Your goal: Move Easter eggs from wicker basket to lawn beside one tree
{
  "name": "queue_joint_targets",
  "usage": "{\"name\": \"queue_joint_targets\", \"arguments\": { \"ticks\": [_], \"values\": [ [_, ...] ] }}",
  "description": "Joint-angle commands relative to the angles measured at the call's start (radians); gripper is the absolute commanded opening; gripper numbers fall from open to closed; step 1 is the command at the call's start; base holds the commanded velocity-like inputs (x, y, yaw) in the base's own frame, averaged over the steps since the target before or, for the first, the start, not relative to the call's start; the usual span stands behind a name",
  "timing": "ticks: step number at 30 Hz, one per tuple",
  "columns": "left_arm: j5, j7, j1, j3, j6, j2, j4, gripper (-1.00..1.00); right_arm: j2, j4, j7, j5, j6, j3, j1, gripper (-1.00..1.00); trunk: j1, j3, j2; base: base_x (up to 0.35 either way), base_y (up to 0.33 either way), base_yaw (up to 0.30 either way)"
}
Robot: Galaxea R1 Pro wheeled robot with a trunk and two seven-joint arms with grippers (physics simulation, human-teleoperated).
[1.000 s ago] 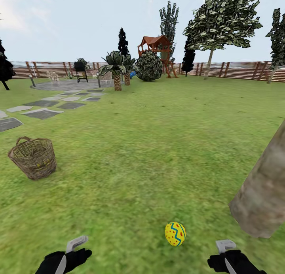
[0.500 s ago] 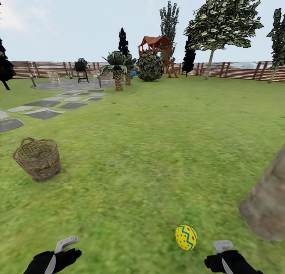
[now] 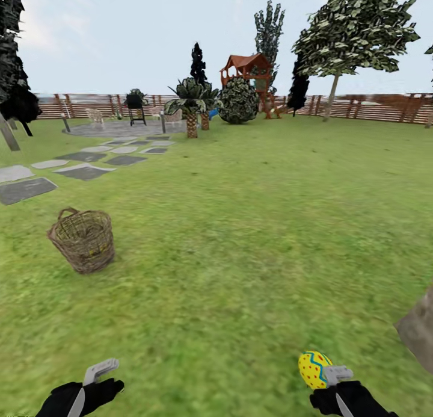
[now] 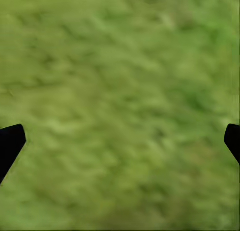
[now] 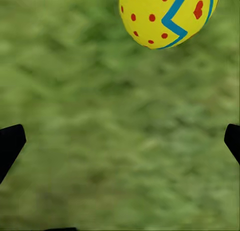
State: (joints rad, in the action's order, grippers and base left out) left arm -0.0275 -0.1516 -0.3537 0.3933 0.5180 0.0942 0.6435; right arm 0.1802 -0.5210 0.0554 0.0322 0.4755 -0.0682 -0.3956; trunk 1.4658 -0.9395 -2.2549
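One Easter egg (image 3: 313, 367), yellow with a blue zigzag and red dots, lies on the lawn (image 3: 240, 236) just in front of my right gripper (image 3: 341, 388). In the right wrist view the egg (image 5: 167, 16) sits beyond the open right gripper (image 5: 120, 141), not between its fingers. The tree's thick grey-brown trunk (image 3: 419, 334) cuts into the head view's right edge, a short way from that egg. The wicker basket (image 3: 84, 239) stands upright on the grass to the left, and its contents are not clear. My left gripper (image 3: 90, 386) hangs open over bare grass (image 4: 120, 91).
Grey stepping stones (image 3: 84, 171) run along the far left toward a paved patio. Palms (image 3: 191, 107), a round bush (image 3: 239, 101), a red-roofed playhouse (image 3: 248, 68) and a slim-trunked tree (image 3: 355, 32) stand far back by the brown slat fence (image 3: 373, 107).
The whole head view has shifted, so the camera has turned left: basket, egg and trunk sit further right in the picture. The egg now shows right by my right gripper. Both grippers stay open.
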Motion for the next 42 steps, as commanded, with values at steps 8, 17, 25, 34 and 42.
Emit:
{"name": "queue_joint_targets", "arguments": {
  "ticks": [8, 17, 25, 34, 42],
  "values": [
    [-0.003, -0.006, -0.001, 0.005, 0.007, -0.001, 0.001, 1.00, 0.002, -0.002, 0.000, 0.003, 0.006, -0.005, 0.000, 1.00, 0.000, -0.001, 0.000, 0.268, 0.222, 0.282],
    [-0.004, -0.006, -0.001, 0.005, 0.006, -0.002, 0.001, 1.00, 0.005, -0.002, 0.000, 0.006, 0.006, -0.004, 0.000, 1.00, 0.000, -0.001, 0.000, 0.318, 0.129, 0.142],
    [-0.005, -0.006, -0.001, 0.004, 0.006, -0.004, 0.001, 1.00, 0.008, -0.002, 0.001, 0.006, 0.006, -0.002, 0.000, 1.00, 0.000, -0.001, 0.000, 0.329, 0.081, 0.003],
    [-0.003, -0.007, -0.001, 0.004, 0.005, -0.002, 0.001, 1.00, 0.008, -0.002, 0.001, 0.007, 0.006, -0.002, 0.000, 1.00, 0.000, -0.001, 0.000, 0.329, 0.078, 0.000],
    [-0.002, -0.012, -0.001, 0.009, 0.008, 0.019, 0.013, 1.00, 0.009, -0.002, 0.001, 0.006, 0.006, -0.001, 0.000, 1.00, 0.000, -0.001, 0.000, 0.329, 0.082, 0.000]
  ]
}}
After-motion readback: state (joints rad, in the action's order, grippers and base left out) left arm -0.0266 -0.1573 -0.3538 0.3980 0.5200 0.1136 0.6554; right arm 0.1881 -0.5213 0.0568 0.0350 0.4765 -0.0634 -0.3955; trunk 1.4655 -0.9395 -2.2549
